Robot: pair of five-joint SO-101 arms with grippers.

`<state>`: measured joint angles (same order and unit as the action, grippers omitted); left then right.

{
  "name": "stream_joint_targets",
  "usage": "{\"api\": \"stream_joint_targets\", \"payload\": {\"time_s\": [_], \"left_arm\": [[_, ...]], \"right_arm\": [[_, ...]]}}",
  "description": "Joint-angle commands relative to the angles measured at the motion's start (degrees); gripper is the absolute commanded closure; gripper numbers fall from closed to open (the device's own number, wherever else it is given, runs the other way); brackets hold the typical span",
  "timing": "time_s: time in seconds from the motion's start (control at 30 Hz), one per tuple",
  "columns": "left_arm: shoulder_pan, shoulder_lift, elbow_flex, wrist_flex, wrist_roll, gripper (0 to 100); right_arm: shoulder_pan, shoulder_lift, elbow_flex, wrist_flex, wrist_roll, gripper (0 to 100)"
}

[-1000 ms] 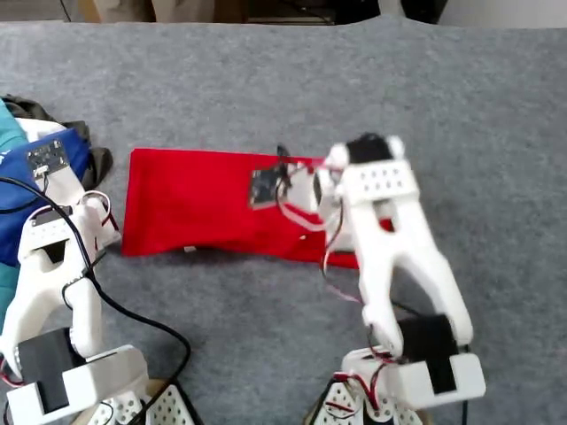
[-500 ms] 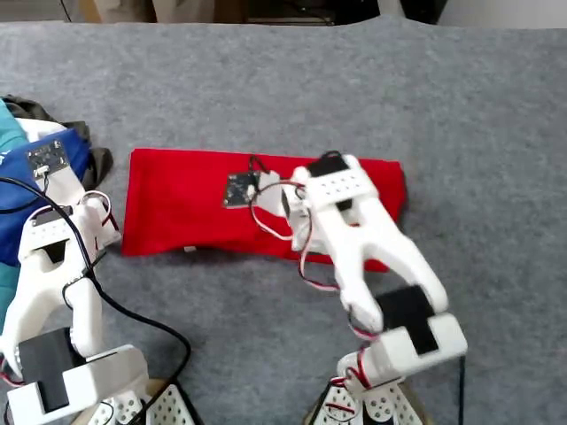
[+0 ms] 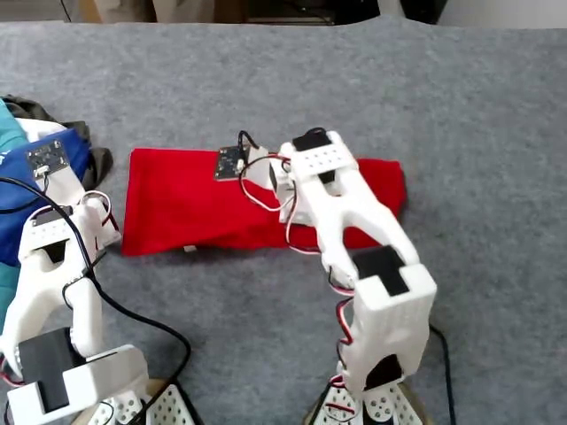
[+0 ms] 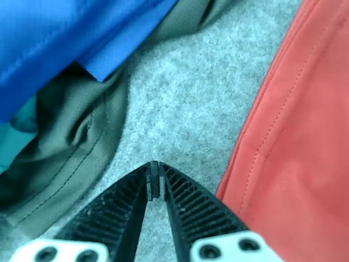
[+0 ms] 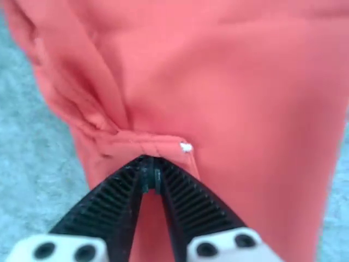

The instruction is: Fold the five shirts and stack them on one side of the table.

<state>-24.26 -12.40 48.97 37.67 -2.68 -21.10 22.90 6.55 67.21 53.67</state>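
Apparently right gripper [image 5: 151,180] pinches red shirt [image 5: 245,98].

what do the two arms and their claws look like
The left arm and right arm are white plastic shells with black motor blocks set in. Loose red, white and black wires loop along them, and small circuit boards sit near the wrists. The left claw and right claw have black ribbed fingers on white mounts.

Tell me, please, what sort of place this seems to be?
Likely a robotics lab bench for cloth folding: a grey felt-covered table, the left arm and right arm with bare wiring, a red shirt laid out.
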Motion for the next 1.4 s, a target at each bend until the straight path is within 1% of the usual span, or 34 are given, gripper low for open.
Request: {"api": "stream_joint_targets", "payload": {"time_s": [0.0,0.1,0.2,0.47,0.57,0.73,0.87,1.0,1.1,1.23,1.37], "left_arm": [[0.1,0.0,-2.2,0.4,-0.2,98],[0.1,0.0,-2.2,0.4,-0.2,98],[0.1,0.0,-2.2,0.4,-0.2,98],[0.2,0.0,-2.2,0.4,-0.2,98],[0.2,0.0,-2.2,0.4,-0.3,98],[0.1,0.0,-2.2,0.5,-0.3,98],[0.1,-0.2,-1.8,0.5,-0.4,98],[0.1,-0.2,-1.7,0.4,-0.4,98],[0.1,-0.2,-1.7,0.4,-0.4,98],[0.1,-0.2,-1.7,0.4,-0.4,98],[0.1,-0.2,-1.7,0.4,-0.4,98]], "right_arm": [[-0.9,3.1,-3.0,-0.8,-0.6,99.5],[-0.5,3.1,-3.6,0.0,-0.7,99.5],[0.5,-1.4,-3.1,2.2,-0.8,99.5],[2.9,-25.4,2.5,11.1,-0.8,99.5],[4.5,-32.5,7.7,12.0,-0.7,99.5],[9.9,-38.5,18.9,11.5,-0.4,99.5],[14.2,-41.8,27.2,8.4,1.7,99.5],[17.2,-42.5,32.5,3.3,3.6,99.5],[18.7,-38.9,34.1,-1.1,3.9,99.5],[19.8,-29.9,31.7,-6.8,3.8,99.5],[19.7,-21.7,25.6,-8.5,3.7,99.5]]}}
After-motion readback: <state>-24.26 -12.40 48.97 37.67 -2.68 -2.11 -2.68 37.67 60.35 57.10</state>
